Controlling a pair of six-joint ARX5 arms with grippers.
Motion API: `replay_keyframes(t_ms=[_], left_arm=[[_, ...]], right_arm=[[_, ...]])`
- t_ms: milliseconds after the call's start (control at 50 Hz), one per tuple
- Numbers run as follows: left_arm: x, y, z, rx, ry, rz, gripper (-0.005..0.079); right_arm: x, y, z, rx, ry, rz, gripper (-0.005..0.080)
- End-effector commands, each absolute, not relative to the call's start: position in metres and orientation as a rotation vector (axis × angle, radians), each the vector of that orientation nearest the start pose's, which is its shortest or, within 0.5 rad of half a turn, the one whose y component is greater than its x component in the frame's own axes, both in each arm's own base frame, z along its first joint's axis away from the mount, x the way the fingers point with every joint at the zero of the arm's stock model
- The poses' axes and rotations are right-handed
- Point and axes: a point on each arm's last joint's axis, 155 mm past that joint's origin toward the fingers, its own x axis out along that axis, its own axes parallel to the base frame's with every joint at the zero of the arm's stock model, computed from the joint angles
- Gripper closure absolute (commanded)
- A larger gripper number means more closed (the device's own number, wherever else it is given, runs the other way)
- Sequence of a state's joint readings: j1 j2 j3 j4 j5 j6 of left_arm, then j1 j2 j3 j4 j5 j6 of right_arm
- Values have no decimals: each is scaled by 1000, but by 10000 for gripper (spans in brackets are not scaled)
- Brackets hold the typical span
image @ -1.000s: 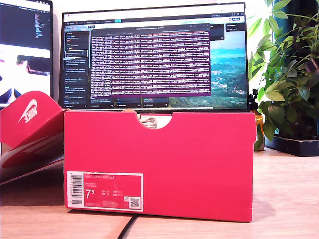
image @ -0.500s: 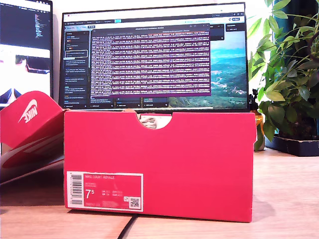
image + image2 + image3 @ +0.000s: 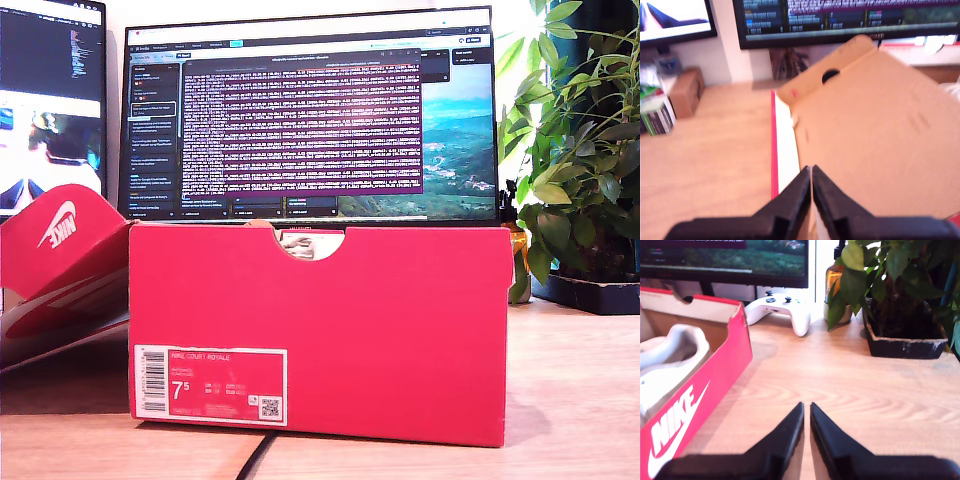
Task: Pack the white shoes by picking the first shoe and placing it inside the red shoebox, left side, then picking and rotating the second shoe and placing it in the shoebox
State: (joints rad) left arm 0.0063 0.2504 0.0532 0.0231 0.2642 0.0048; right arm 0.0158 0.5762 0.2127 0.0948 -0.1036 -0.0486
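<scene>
Shoebox first: the red shoebox is sitting exactly where it was a second ago in the exterior view, label side facing the camera, not nudged at all. Its lid is lying propped open right beside the box, same tilt as before. Honestly the only thing changing is the picture on the small monitor behind the lid. The big monitor behind the box is just showing the same wall of text.

White shoe material is peeking through the notch in the box's top edge, unchanged too. From the second wrist view a white shoe is lying inside the box against its swoosh wall. I can't tell whether I'm seeing both shoes or one.

My first tool is hovering over brown cardboard beside a red edge, which I'm guessing is the lid's inside. Its jaws are pressed nearly together with nothing between them. My second tool is hanging over bare tabletop just outside the box, jaws also almost touching and empty. Neither arm is showing in the exterior view.

So I'm reading this as a quiet moment: nothing being carried, packing likely finished or close to it.
</scene>
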Motion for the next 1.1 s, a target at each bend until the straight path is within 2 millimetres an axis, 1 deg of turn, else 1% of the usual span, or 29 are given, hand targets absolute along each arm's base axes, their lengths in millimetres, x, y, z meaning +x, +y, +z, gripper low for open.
replay_keyframes(t_ms=[0, 60, 200, 240, 280, 340, 400, 440, 520, 760, 860, 980, 1080], left_arm=[[256, -47, 131, -23, 177, -262, 756], [255, -48, 130, -23, 170, -262, 756], [250, -48, 117, -24, 173, -262, 756], [249, -47, 114, -25, 183, -261, 756], [248, -46, 114, -24, 180, -256, 756], [246, -43, 116, -21, 169, -238, 756], [246, -38, 117, -20, 162, -208, 756], [246, -32, 110, -41, 190, -173, 756], [245, -31, 103, -49, 220, -168, 756], [245, -29, 103, -100, 223, -148, 756], [245, -29, 103, -149, 227, -144, 756], [245, -31, 103, -184, 231, -152, 756], [245, -31, 103, -183, 231, -152, 756]], right_arm=[[286, 27, 141, -25, 267, 137, 765], [283, 27, 139, -24, 258, 137, 765], [275, 28, 128, -23, 277, 141, 765], [273, 29, 127, -27, 278, 144, 765], [272, 29, 128, -32, 270, 146, 765], [269, 30, 127, -33, 267, 150, 765], [266, 30, 122, -32, 278, 150, 765], [263, 30, 116, -32, 297, 149, 765], [259, 30, 109, -32, 308, 153, 765], [245, 29, 93, -44, 363, 149, 765], [238, 29, 82, -38, 408, 150, 765], [235, 28, 83, -15, 403, 140, 765], [235, 20, 86, 0, 393, 91, 765]])
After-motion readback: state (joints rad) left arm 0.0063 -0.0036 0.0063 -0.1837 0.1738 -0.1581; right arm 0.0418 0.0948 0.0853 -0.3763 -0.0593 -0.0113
